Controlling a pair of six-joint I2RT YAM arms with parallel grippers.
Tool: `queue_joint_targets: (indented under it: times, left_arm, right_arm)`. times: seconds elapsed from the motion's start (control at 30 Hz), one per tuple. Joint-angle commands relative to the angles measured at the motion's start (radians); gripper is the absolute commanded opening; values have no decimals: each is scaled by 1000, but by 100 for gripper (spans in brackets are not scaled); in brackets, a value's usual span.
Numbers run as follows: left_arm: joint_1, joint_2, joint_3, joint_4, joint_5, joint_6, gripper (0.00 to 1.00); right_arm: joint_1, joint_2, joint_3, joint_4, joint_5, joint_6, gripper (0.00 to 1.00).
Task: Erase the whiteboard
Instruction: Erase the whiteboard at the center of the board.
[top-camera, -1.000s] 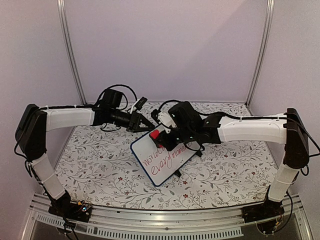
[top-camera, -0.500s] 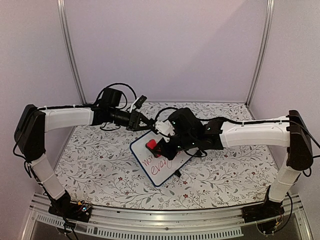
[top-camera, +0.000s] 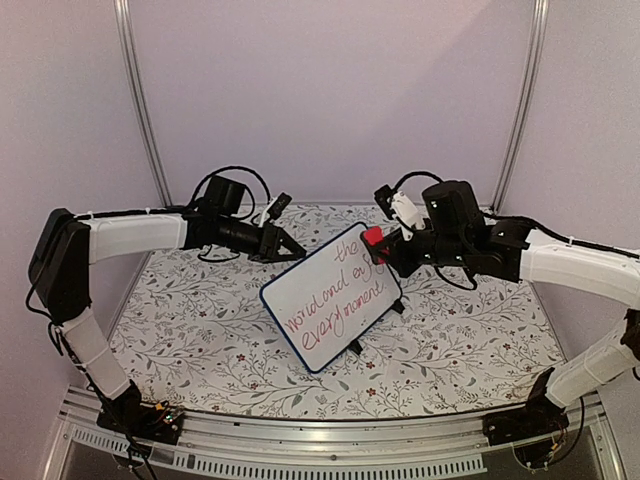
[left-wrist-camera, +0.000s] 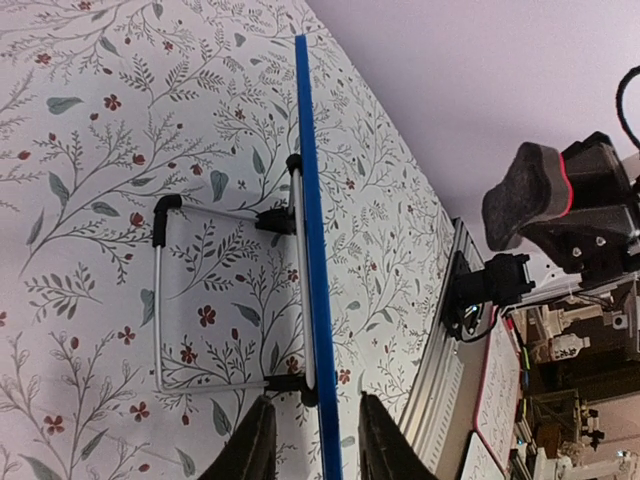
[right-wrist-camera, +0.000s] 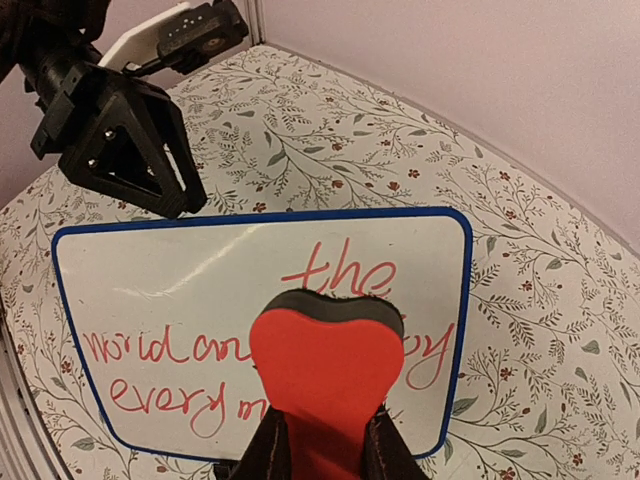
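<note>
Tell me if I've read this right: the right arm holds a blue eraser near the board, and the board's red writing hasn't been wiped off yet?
Not quite. The eraser in the right gripper is red, not blue, as the right wrist view shows. It is near the whiteboard, but the red writing is partly wiped.

The left end effector (top-camera: 292, 250) crowds the whiteboard (top-camera: 330, 310) at its far edge; front open.
</note>
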Motion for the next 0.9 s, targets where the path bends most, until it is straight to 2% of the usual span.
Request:
queue_joint_targets:
  times: [0.0,0.43,0.7,0.87]
  left_arm:
    - [-11,14,29,-21,-31,27,28]
    - [-47,24,42,-46,-65,56,28]
    - [-63,40,56,-78,-97,71,18]
    - [-66,40,56,-78,-97,72,4]
  right_arm:
    - [-24,40,25,7,80,59,13]
    - [-32,240,164,7,42,116,12]
    - [-33,269,195,-22,15,120,13]
    - [-32,299,205,-26,-8,115,13]
